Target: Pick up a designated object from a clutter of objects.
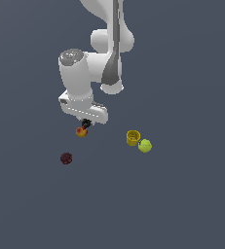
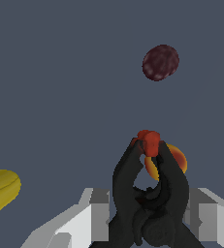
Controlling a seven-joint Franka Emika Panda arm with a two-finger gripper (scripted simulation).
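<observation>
Plain dark grey floor

No text, label, brand, number or sign can be read anywhere in either view, neither on the white arm nor on the small things lying about the yellow cup.

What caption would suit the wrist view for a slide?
Black red-tipped clamp between the gripper fingers, orange-red ball just behind it, maroon ball farther off.
</observation>
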